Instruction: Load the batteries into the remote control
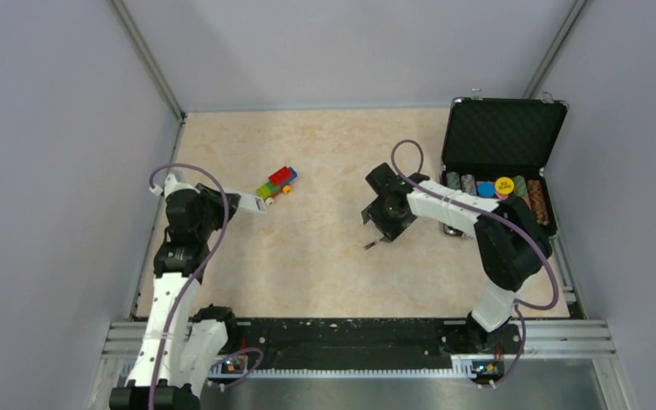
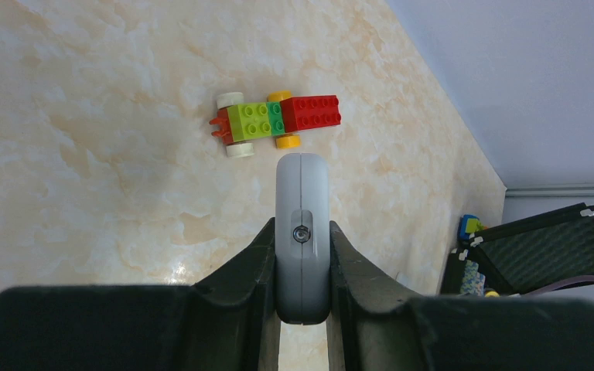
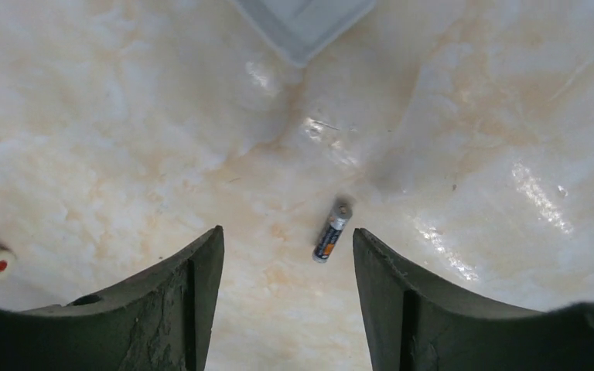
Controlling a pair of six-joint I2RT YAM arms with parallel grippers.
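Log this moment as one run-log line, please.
left tool: shut on remote control | right tool: open above battery lying on table

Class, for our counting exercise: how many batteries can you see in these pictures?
1. The battery lies flat on the table under the open right gripper. Another may be hidden.

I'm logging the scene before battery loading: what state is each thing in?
left gripper: shut on remote
remote: held edge-on
right gripper: jaws open, astride battery
battery: lying loose, ungrasped
case: lid open
toy train: assembled, on its wheels
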